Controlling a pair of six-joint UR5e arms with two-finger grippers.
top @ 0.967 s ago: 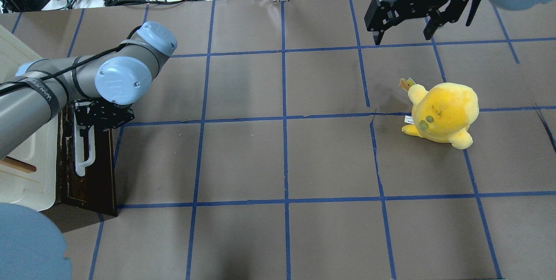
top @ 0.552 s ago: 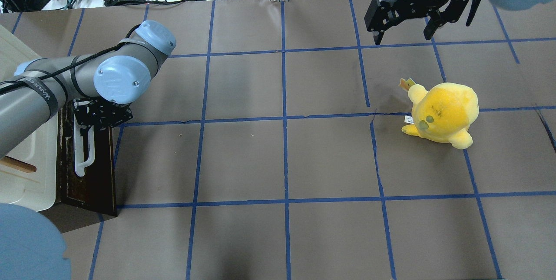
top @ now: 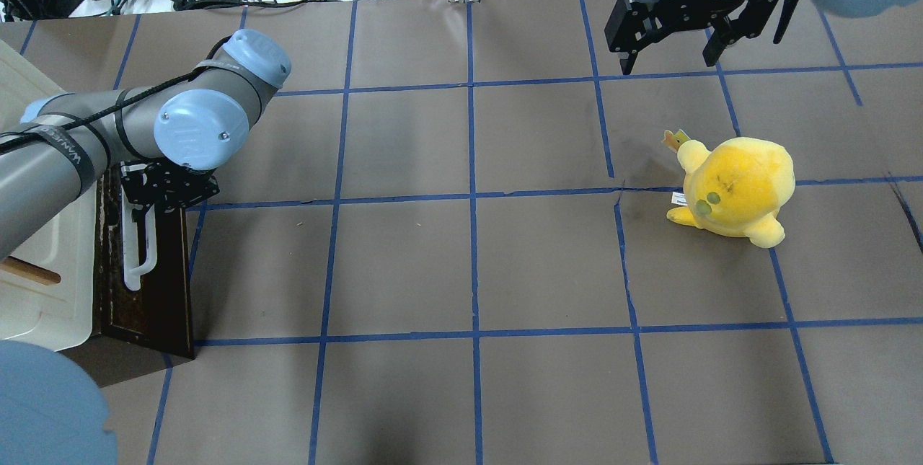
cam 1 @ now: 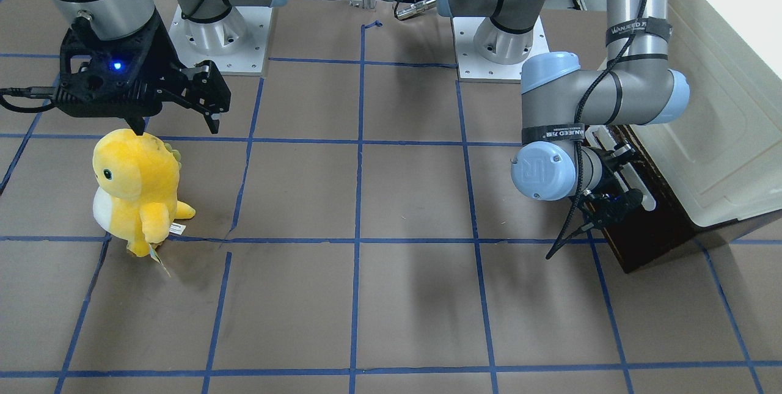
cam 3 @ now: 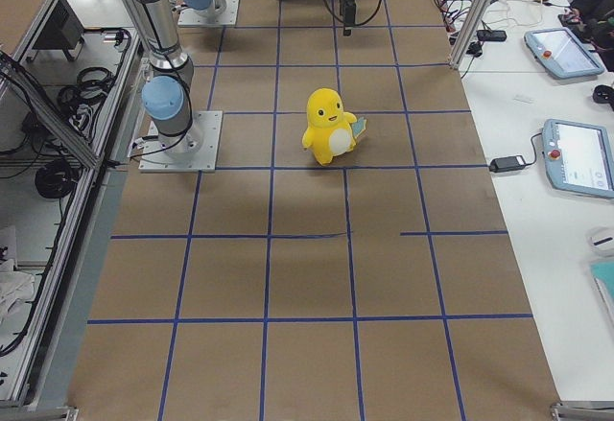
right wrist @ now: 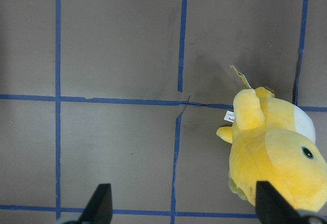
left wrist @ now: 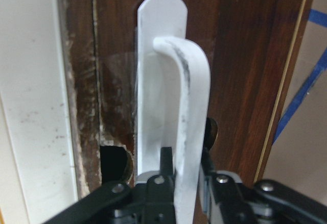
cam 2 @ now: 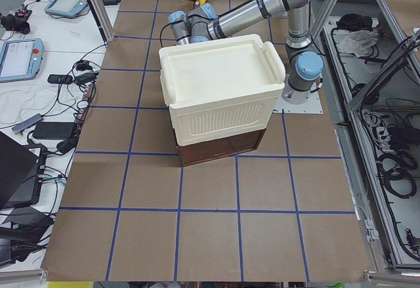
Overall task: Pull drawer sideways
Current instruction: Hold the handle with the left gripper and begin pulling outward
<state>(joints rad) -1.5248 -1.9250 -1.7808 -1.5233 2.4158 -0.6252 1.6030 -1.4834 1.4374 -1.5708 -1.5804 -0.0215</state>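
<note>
Drawer (top: 155, 285): dark brown front, white bar handle (left wrist: 179, 81) clamped at 6 o'clock by left gripper (left wrist: 186, 152). Interior hidden; right gripper (top: 668, 65) spread, empty.

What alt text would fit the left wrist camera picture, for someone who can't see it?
Close-up: the left claw is clamped on the white bar handle of the drawer, one finger each side. The drawer front is dark brown; the cream cabinet edges the frame's left, the taped table its right.
</note>
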